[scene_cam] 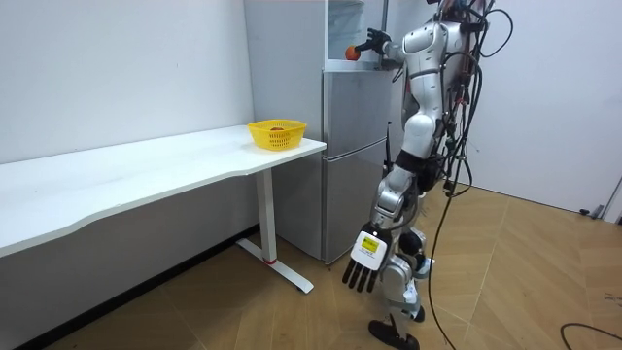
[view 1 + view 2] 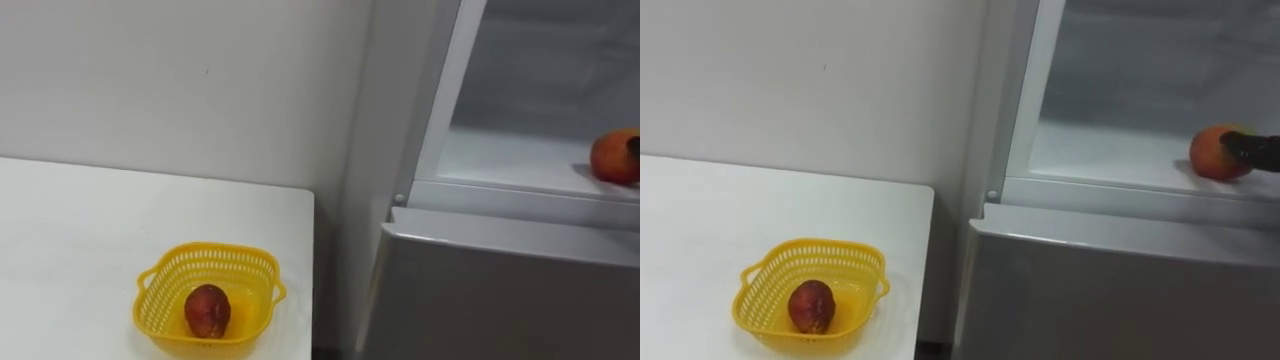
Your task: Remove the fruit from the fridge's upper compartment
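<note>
At three o'clock in the left eye view, a red-orange fruit [image 2: 612, 157] lies on the upper fridge's shelf [image 2: 500, 160]. The right hand [image 2: 634, 148] touches it, but I cannot tell whether it grips. At seven o'clock a yellow basket [image 2: 180, 268] holds a darker fruit [image 2: 207, 310]. At six o'clock in the room view, the left hand [image 1: 367, 261] hangs with fingers relaxed.

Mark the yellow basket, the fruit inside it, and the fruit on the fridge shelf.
yellow basket [image 2: 758, 290]: right eye view, left wall.
basket fruit [image 2: 811, 306]: right eye view, middle.
fridge-shelf fruit [image 2: 1208, 155]: right eye view, middle.
</note>
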Robot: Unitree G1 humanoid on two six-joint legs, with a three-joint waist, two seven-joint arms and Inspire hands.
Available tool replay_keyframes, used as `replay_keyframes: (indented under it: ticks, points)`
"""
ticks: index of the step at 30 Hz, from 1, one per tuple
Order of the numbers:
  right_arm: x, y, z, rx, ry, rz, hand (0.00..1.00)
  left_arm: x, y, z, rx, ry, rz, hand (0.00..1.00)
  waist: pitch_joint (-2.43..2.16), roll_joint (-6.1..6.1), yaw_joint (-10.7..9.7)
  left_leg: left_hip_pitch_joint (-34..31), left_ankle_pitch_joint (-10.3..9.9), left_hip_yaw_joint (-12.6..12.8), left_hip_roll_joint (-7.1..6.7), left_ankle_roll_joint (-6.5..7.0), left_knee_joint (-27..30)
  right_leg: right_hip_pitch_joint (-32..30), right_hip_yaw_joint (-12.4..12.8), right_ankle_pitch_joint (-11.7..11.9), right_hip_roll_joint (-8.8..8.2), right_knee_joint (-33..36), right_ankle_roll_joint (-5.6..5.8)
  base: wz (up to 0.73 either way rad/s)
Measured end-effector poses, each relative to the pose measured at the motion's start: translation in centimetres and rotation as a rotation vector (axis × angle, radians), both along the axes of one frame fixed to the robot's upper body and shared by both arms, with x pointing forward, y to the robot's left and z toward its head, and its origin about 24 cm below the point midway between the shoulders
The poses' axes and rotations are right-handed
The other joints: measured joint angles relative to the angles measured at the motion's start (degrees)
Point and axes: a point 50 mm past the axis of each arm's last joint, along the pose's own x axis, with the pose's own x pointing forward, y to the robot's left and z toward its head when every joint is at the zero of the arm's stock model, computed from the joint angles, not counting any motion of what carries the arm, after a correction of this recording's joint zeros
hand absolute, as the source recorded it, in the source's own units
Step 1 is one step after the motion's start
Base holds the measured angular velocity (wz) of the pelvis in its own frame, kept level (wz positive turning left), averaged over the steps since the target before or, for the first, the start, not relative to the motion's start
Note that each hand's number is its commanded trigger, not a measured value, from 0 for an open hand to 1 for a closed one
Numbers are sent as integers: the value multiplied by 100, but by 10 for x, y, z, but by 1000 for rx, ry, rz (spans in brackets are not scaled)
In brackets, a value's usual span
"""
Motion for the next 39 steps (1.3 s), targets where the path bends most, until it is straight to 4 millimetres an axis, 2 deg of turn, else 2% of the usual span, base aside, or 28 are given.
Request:
replay_keyframes:
  ticks: [4, 12, 17, 23, 28, 31, 37, 39]
  points:
    - [2, 3, -2, -9, 22, 33, 0, -2, 0, 0, 0, 8, 2, 0, 12, -30, 3, -2, 7, -4, 2, -12, -3, -1, 24, -18, 7, -8, -28, 0]
    - [4, 6, -4, -16, 56, 64, 0, -5, 3, 1, 11, 28, 11, 0, -28, -106, 44, -47, 9, -24, -3, -14, 47, -21, 9, -31, 3, -10, -40, 1]
    - [9, 15, -11, -55, 103, 106, 0, -2, 6, 1, 29, 43, -17, 0, -53, -140, 155, -45, 9, -38, 2, -14, 51, -18, -31, -31, 0, -7, -41, 1]
    - [10, 17, -12, -92, 129, 133, 0, -3, 7, 2, 44, 65, -44, 0, -50, -135, 311, -60, 9, -85, -4, -17, 49, -18, -57, -31, -6, -6, -41, 3]
    - [13, 22, -16, -109, 155, 172, 0, -3, 8, 2, 54, 65, -40, 0, -51, -137, 327, -76, 10, -101, -4, -19, 44, -26, -83, -31, -6, -6, -40, 1]
    - [13, 23, -16, -110, 156, 180, 0, -1, 8, 2, 56, 57, -41, 0, -66, -158, 314, -154, 11, -100, -5, -19, 64, -95, -107, -31, -11, 2, -41, 0]
    - [13, 20, -22, -101, 184, 191, 0, 0, 8, 3, 55, 48, -40, 0, -56, -155, 306, -113, 15, -131, -7, -22, 106, -67, -161, -30, -22, 2, -41, 2]
    - [13, 17, -26, -92, 203, 197, 0, 0, 8, 3, 52, 49, -41, 0, -24, -164, 318, -86, 14, -104, -3, -22, 98, -47, -157, -31, -21, 2, -41, -2]
